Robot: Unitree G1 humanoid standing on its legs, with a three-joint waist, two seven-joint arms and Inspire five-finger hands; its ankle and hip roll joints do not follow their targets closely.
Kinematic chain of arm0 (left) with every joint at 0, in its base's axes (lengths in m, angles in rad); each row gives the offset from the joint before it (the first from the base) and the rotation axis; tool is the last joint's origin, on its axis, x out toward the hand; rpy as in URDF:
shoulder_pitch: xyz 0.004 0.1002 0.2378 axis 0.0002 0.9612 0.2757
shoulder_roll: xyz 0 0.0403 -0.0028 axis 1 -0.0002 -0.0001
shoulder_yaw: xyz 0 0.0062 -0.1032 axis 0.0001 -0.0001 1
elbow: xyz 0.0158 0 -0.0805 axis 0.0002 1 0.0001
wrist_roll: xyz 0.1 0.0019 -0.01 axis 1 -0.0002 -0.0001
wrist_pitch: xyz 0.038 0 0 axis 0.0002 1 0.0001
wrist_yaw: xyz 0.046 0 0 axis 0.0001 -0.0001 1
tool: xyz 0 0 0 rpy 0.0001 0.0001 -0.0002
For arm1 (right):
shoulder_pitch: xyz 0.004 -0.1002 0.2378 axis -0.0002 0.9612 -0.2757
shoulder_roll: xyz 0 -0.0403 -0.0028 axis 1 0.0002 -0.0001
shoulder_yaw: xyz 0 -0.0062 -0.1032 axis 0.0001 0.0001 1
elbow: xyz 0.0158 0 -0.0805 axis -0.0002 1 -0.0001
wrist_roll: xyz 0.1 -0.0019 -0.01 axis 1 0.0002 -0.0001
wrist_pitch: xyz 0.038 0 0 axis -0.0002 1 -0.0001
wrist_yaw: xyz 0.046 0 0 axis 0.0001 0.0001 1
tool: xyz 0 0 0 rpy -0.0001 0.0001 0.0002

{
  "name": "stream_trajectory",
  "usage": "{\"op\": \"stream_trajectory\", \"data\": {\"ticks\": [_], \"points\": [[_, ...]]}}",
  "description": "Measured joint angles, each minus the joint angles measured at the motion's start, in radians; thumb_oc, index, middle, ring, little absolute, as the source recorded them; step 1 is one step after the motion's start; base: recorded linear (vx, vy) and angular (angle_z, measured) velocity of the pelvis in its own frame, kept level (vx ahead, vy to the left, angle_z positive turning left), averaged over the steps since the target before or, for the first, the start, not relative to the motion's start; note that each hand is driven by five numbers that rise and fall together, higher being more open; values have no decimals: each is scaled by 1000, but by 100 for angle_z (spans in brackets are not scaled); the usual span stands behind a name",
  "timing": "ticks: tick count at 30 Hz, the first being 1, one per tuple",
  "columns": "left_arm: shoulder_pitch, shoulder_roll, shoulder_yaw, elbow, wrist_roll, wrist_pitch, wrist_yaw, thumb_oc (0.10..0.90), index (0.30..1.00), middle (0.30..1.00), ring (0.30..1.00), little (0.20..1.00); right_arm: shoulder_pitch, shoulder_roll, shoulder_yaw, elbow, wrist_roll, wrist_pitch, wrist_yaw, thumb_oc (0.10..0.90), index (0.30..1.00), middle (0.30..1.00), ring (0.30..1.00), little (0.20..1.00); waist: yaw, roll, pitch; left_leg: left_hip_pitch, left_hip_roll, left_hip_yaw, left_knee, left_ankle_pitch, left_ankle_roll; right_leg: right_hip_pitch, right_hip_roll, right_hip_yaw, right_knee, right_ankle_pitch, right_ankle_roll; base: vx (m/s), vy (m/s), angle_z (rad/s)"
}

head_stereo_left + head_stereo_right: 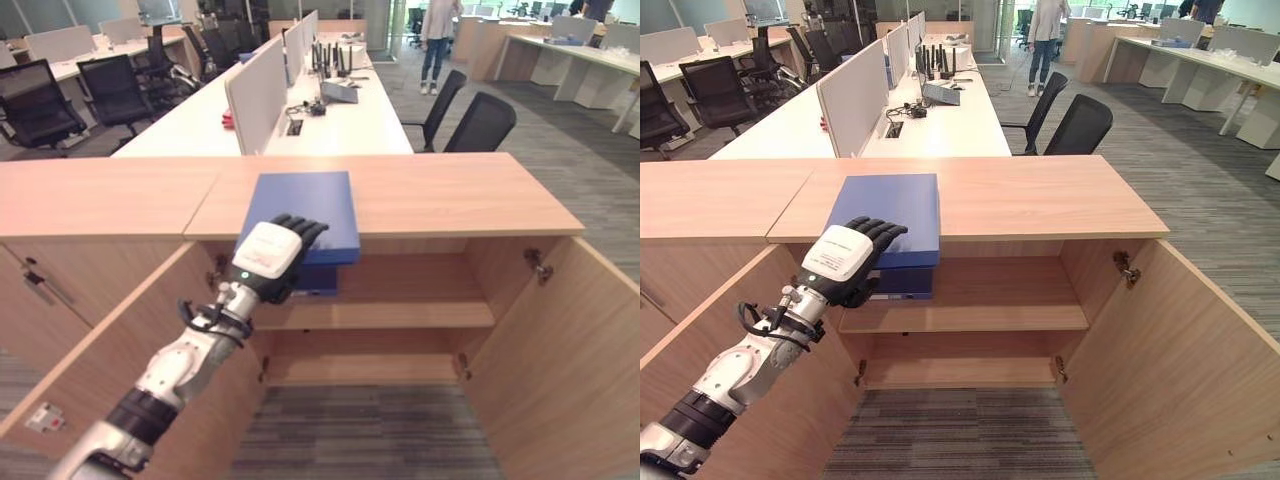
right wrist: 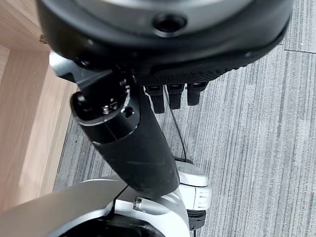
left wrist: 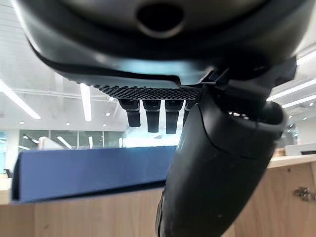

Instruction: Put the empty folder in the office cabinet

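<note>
Office floor, grey carpet; wooden cabinet [image 1: 420,195] with both doors swung open, shelf [image 1: 400,315] inside bare on its right part. Folder [image 1: 305,210], blue, lies flat on the cabinet top, its near edge overhanging the front. Left hand [image 1: 275,255] at the folder's 7 o'clock corner, fingers straight over its top, thumb below the overhang, not clamped. Right hand [image 2: 173,94] hangs over carpet, fingers relaxed, holding nothing. Desks, chairs [image 1: 480,120] and a person [image 1: 437,45] stand at 12 o'clock, well beyond.
</note>
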State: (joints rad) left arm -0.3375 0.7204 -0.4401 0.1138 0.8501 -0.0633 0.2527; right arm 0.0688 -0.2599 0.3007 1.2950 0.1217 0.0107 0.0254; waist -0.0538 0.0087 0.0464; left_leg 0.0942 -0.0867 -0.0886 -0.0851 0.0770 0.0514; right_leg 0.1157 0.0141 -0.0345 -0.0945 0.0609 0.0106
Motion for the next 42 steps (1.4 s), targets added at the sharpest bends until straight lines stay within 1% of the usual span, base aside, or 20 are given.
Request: {"op": "stream_trajectory", "data": {"ticks": [5,8,9,11,12,14,15,17,18,19,20,23,27,34,35,36,38,39,40,42], "points": [[0,-2,0,14,29,7,2,800,900,900,900,900,0,1,0,0,0,0,0,800,900,900,900,900,-1,-2,0,0,0,2,0,0,1,1,0,1,0,0,0,0,0,0],[-7,-25,0,51,32,23,8,800,900,900,900,900,0,1,0,0,0,0,-1,800,900,900,900,900,-1,-2,0,2,0,3,0,0,1,1,0,1,0,0,0,0,0,0],[-22,-34,-26,85,39,39,22,800,900,900,900,900,0,1,0,1,0,0,-1,800,900,900,900,900,-1,-3,-1,4,0,3,0,0,1,1,0,2,0,0,0,0,0,0],[-50,-35,-46,108,63,42,37,800,900,900,900,900,0,2,1,2,0,0,-1,800,900,900,900,900,-1,-5,-2,4,0,3,0,0,1,1,0,2,0,0,0,0,0,0],[-92,-40,-86,175,73,46,62,800,900,900,900,900,-1,5,2,6,0,0,-2,800,900,900,900,900,-1,-9,-6,4,0,4,0,0,1,1,0,2,0,0,0,0,0,0],[-153,-71,-105,271,101,88,79,800,900,900,900,900,0,10,3,7,0,0,-2,800,900,900,900,900,-10,-21,-17,4,1,7,0,0,1,0,1,4,0,0,0,2,-14,-4],[-159,-71,-105,285,102,107,82,800,900,900,900,900,-2,11,4,7,0,0,-3,800,900,900,900,900,-25,-25,-19,3,2,8,0,0,1,0,1,4,0,0,0,8,-13,-4],[-162,-75,-105,307,106,125,94,800,900,900,900,900,-1,11,5,6,0,-1,-4,800,900,900,900,900,-28,-25,-19,4,2,16,0,-2,3,-1,1,11,0,1,0,4,-8,-12],[-162,-76,-105,321,107,136,111,519,479,479,479,479,-1,11,10,6,0,-1,-4,800,900,900,900,900,-30,-25,-19,5,3,25,0,-4,5,-2,1,20,0,2,-1,-5,-14,-19],[-172,-94,-105,370,106,150,144,400,300,300,300,300,-1,11,23,6,0,-1,-5,800,900,900,900,900,-36,-25,-19,8,3,29,0,-5,7,-1,2,24,0,3,-1,-8,-16,-15],[-195,-116,-104,413,106,171,175,400,300,300,300,300,-2,11,29,6,0,-1,-6,800,900,900,900,900,-36,-27,-20,9,3,30,0,-5,7,-1,2,25,0,3,-1,-4,-11,-7],[-240,-115,-103,465,109,212,213,400,300,300,300,300,6,10,39,6,0,-2,-13,800,900,900,900,900,-50,-24,-45,11,4,33,-1,-8,8,0,3,28,0,3,-2,2,0,-3],[-227,-117,-108,485,137,217,244,400,300,300,300,300,7,10,40,6,0,-2,-13,800,900,900,900,900,-49,-22,-49,11,5,35,-1,-8,7,-1,4,29,0,3,-2,1,0,-1],[-218,-115,-95,482,130,217,243,400,300,300,300,300,8,9,39,10,0,-3,-21,800,900,900,900,900,-40,-17,-55,11,7,34,-1,-8,7,0,7,29,0,2,-5,0,0,0],[-147,-115,-35,388,113,216,242,400,300,300,300,300,10,9,39,9,0,-4,-22,800,900,900,900,900,-38,-18,-55,10,8,34,-1,-9,7,-1,7,29,0,3,-4,0,0,0],[-120,-115,-26,356,105,214,245,400,300,300,300,300,14,11,39,9,0,-4,-22,800,900,900,900,900,-26,-21,-53,11,8,34,-1,-10,7,-1,8,29,0,3,-4,0,0,0],[-55,-112,26,245,96,207,222,400,300,300,300,300,15,12,35,1,0,-3,-22,800,900,900,900,900,-23,-24,-52,9,8,33,-1,-11,7,-2,8,27,0,2,-5,0,2,2],[30,-113,80,94,58,177,216,400,300,300,300,300,27,16,24,-3,0,-7,-25,800,900,900,900,900,-17,-28,-49,9,8,32,-1,-12,8,-1,8,26,0,1,-6,-5,4,4],[59,-112,87,36,40,136,212,400,300,300,300,300,39,17,19,-2,0,-6,-25,800,900,900,900,900,5,-31,-50,10,8,31,-1,-13,9,0,8,25,0,0,-6,-5,2,5],[116,-114,91,-47,-34,91,179,400,300,300,300,300,42,18,14,-1,0,-7,-25,800,900,900,900,900,18,-33,-47,10,7,29,-1,-13,9,0,7,24,0,-3,-2,-5,-1,3]]}}
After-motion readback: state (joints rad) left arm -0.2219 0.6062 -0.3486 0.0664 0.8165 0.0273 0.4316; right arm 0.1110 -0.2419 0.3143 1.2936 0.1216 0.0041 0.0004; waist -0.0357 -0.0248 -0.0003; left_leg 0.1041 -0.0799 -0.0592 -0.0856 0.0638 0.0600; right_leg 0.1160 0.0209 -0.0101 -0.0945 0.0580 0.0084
